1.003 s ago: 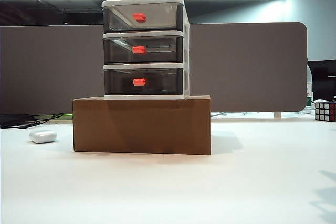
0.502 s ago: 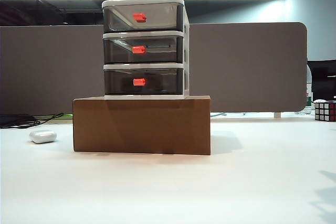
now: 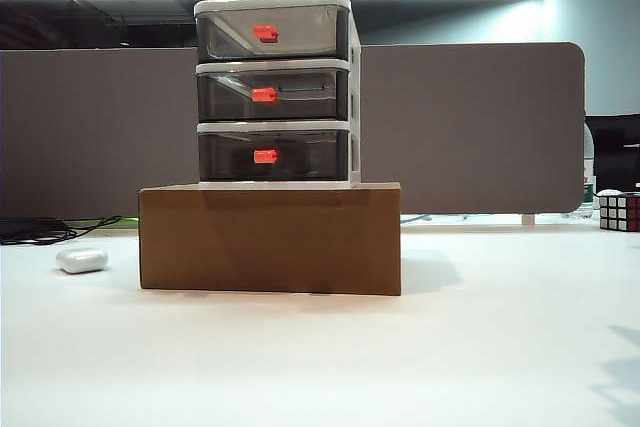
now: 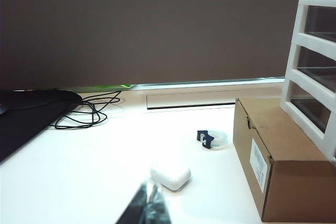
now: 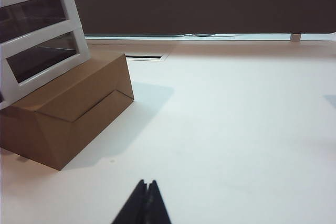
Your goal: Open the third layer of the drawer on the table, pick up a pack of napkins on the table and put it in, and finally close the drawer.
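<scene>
Two tools, nearest the cameras: left tool (image 4: pixel 148 208) and right tool (image 5: pixel 143 205), each showing only dark fingertips pressed together, holding nothing, hovering over the large plain white table (image 3: pixel 480 347) well short of the stack. Neither appears in the exterior view.

Small white oval case (image 4: pixel 170 176): on the table, near the left tool, clear of the box.

Brown cardboard box (image 3: pixel 270 237): mid-table, serving as a plinth.

Small three-tier drawer unit, white frame with smoky grey translucent drawers (image 3: pixel 276 92): upright on the box. All three fronts flush.

Third layer, the lowest grey drawer with red handle (image 3: pixel 265 156): shut, untouched.

Pack of napkins: not visible in any view.

Progress, as judged: nothing begun; opening, loading and closing all remain.

Rubik's-type cube (image 3: pixel 619 212): far right edge.
</scene>
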Tool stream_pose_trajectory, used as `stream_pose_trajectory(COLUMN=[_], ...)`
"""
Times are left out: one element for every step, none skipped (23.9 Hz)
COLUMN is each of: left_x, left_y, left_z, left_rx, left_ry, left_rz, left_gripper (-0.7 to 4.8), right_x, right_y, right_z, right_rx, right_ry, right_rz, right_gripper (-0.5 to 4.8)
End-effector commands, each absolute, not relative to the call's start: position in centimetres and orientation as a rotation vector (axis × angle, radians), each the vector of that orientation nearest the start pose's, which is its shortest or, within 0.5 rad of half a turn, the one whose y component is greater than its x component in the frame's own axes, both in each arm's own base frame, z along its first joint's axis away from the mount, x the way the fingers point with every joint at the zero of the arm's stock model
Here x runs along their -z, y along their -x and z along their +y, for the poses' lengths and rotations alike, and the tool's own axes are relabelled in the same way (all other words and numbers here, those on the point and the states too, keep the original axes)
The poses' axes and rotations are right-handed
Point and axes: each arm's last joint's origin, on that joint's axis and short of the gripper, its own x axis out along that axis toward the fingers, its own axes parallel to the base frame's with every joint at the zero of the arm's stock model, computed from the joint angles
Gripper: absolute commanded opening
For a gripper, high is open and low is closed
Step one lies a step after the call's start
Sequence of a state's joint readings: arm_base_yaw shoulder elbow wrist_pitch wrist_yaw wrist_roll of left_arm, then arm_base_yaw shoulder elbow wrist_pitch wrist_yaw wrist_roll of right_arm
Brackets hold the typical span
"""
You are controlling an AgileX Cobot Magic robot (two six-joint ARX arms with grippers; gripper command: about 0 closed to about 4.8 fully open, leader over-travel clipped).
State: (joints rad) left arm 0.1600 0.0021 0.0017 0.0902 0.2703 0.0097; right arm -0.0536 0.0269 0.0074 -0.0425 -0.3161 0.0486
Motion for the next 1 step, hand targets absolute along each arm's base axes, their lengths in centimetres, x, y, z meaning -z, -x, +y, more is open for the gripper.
stream_pose_trajectory(left_x=[-17.51], left_y=[-9.58], left_z=[0.76], left_rx=[0.113], left_ry=[-0.032], left_rz=[-0.101], left_gripper=[-0.06], right_x=[-15.91], right_y=[-9.81], right_z=[0.37], right_rx=[-0.261], right_ry=[-0.061], right_rz=[0.059], right_gripper=[-0.06])
